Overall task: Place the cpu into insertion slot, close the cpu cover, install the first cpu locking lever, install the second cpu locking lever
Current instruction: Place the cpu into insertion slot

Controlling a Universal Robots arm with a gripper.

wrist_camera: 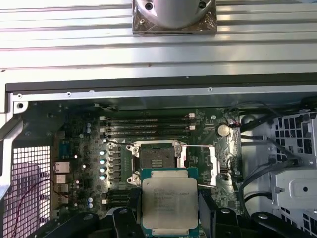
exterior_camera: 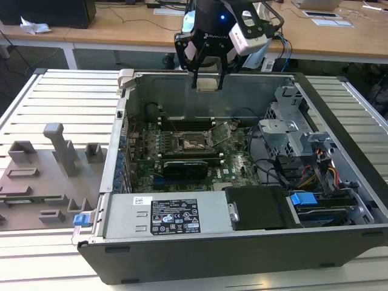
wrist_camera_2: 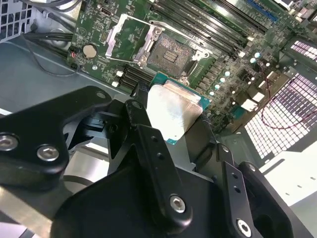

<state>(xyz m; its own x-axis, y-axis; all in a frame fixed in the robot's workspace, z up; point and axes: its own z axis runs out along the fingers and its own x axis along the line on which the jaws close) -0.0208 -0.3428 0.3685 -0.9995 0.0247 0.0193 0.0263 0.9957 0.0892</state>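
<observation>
Where the slatted surface carries an open computer case, a green motherboard is housed. Above it the end effector is suspended. The insertion slot is bared, its cpu cover swung aside. The cpu is clamped in that end effector, clear of the board.

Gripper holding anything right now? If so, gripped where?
Yes. The gripper holds the cpu, clamped by two opposite side edges, its metal top uncovered. The chip is clear of the insertion slot, not yet seated.
</observation>
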